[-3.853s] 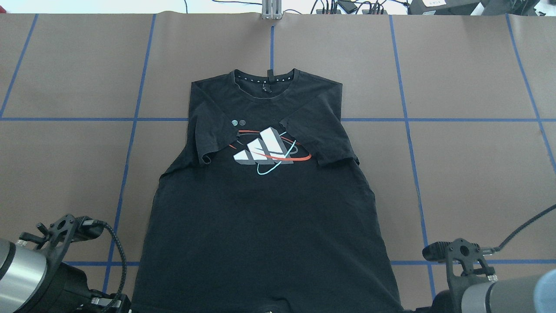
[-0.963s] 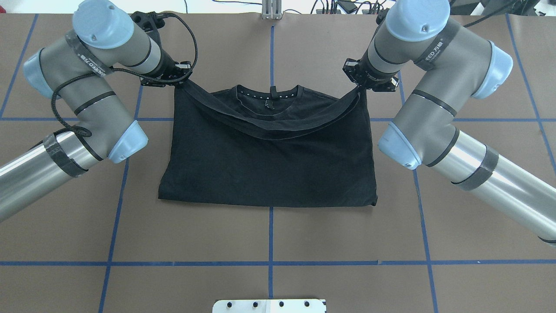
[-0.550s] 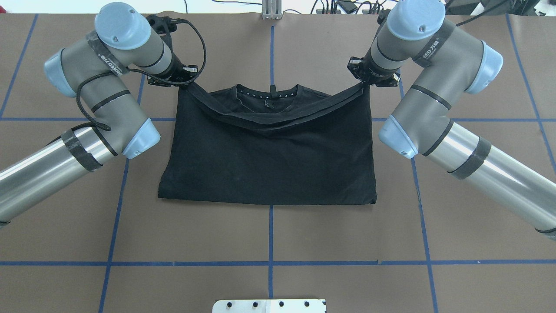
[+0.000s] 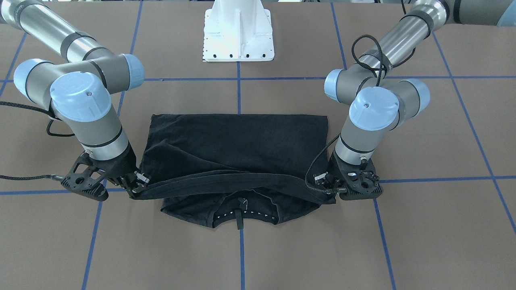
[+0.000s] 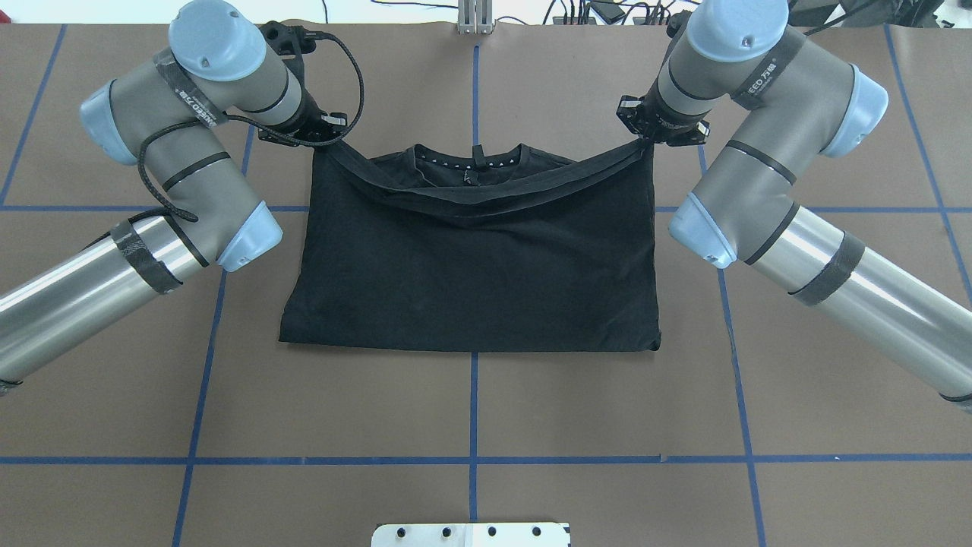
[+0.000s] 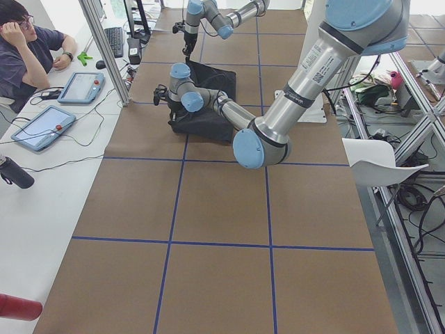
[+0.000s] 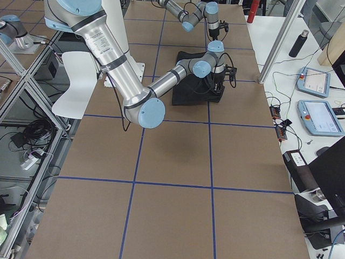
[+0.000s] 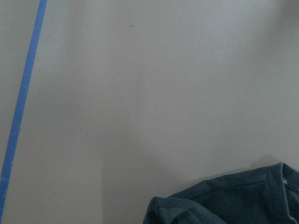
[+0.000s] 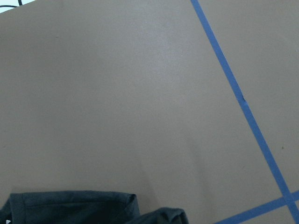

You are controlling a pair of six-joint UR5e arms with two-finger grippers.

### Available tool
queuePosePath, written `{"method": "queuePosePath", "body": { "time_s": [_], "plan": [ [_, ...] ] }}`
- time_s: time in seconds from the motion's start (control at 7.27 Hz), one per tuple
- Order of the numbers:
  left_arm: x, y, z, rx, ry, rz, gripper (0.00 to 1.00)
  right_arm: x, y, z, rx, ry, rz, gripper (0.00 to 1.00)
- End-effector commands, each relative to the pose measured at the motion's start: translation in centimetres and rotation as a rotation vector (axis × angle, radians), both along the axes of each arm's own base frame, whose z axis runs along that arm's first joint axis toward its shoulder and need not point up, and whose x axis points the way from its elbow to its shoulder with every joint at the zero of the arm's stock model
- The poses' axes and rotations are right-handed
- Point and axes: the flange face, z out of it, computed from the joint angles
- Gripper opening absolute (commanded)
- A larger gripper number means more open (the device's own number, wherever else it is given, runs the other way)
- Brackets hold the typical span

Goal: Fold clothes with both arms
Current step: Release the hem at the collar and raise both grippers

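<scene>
The black T-shirt (image 5: 471, 266) lies on the brown table, folded in half with its plain face up; the logo is hidden. Its hem edge hangs slightly slack between my two grippers, just short of the collar (image 5: 471, 161). My left gripper (image 5: 323, 140) is shut on the hem's left corner and my right gripper (image 5: 645, 139) on its right corner, both low over the table. In the front view the shirt (image 4: 238, 137) shows with the left gripper (image 4: 328, 189) on that view's right and the right gripper (image 4: 135, 187) on its left. The wrist views show only cloth edges (image 8: 224, 200) (image 9: 70, 207).
The white pedestal base (image 4: 238, 32) stands at the robot's edge of the table. Blue tape lines (image 5: 472, 410) grid the brown surface. A metal post (image 5: 474, 19) and cables sit at the far edge. An operator (image 6: 28, 42) sits at a side desk with tablets.
Earlier the shirt lay flat, logo up. Since then the hem has been carried up to the collar. In the last second both grippers spread a little and the hem sags less.
</scene>
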Motion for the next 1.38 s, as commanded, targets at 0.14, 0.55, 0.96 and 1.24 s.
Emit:
{"method": "queuePosePath", "body": {
  "time_s": [0.14,0.55,0.96,1.24],
  "plan": [
    [-0.9,-0.8,0.5,0.025,-0.017,0.02,0.0,-0.2,-0.3,1.4,0.0,0.023,-0.022,0.0],
    [-1.8,-1.3,0.1,0.064,-0.008,0.035,0.15,-0.5,-0.5,1.2,0.012,0.031,-0.035,0.0],
    [-2.7,-1.0,0.0,0.106,0.05,0.107,1.0,-1.8,-1.8,0.1,0.032,0.04,-0.074,1.0],
    [-4.9,-0.3,2.4,0.152,0.034,0.186,1.0,-0.3,-2.1,0.6,0.054,0.01,-0.173,1.0]
  ]
}}
